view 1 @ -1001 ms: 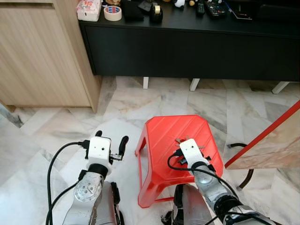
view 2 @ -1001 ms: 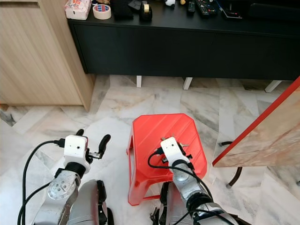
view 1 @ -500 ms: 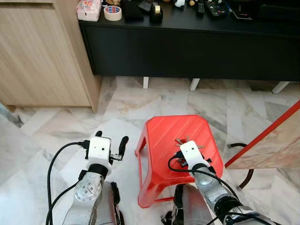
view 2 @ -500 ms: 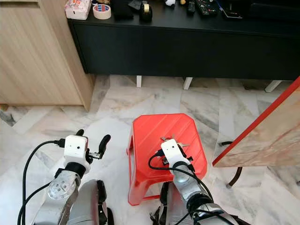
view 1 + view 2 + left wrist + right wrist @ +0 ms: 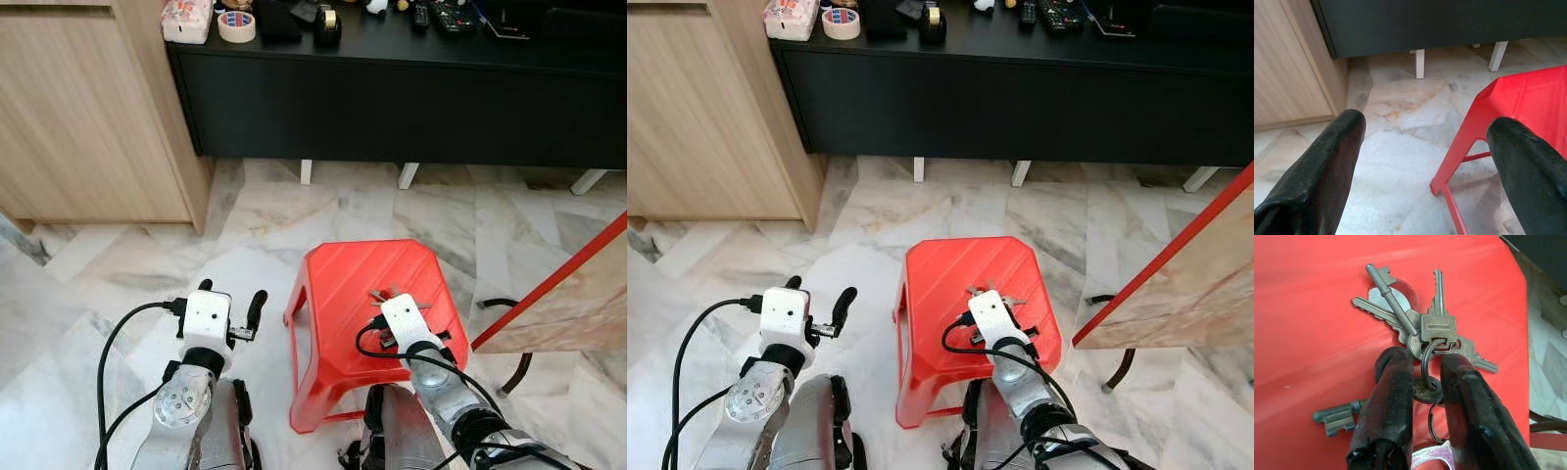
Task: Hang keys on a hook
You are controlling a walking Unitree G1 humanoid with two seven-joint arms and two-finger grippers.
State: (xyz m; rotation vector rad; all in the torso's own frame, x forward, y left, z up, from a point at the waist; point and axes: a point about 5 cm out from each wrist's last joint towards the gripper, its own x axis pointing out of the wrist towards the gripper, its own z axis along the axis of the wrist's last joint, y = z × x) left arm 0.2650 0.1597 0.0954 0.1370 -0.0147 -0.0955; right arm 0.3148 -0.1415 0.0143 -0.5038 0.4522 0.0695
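In the left eye view, a red stool [image 5: 377, 313] stands on the marble floor [image 5: 127, 264] at lower centre. The right gripper [image 5: 390, 297] reaches onto the stool's seat from the bottom of the frame, its white wrist block covering most of the keys [image 5: 379, 294], of which a few metal tips poke out just above it. At lower left the left gripper [image 5: 231, 292] hangs over bare floor, well apart from the stool, fingers spread wide. A black counter [image 5: 392, 88] runs across the top of the frame, with a roll of tape [image 5: 235, 26] and a tissue pack [image 5: 186, 20] at its upper-left end. A light wooden cabinet [image 5: 88, 108] takes up the upper left, and a red-edged board [image 5: 558, 294] leans in at the right edge.

The right eye view repeats the scene; the keys [image 5: 991, 294] again show as small points on the seat just above the right wrist block.

In the left wrist view, the two black fingers [image 5: 1327, 166] stand far apart with nothing between them; beyond lie the floor, the stool's corner and leg at right, and the counter's white feet [image 5: 1420, 63] near the top.

In the right wrist view, the bunch of keys [image 5: 1420, 318] lies fanned on the red seat. The right gripper's fingers [image 5: 1391, 401] are drawn narrow on either side of the key ring [image 5: 1428, 363], not yet pinching it.
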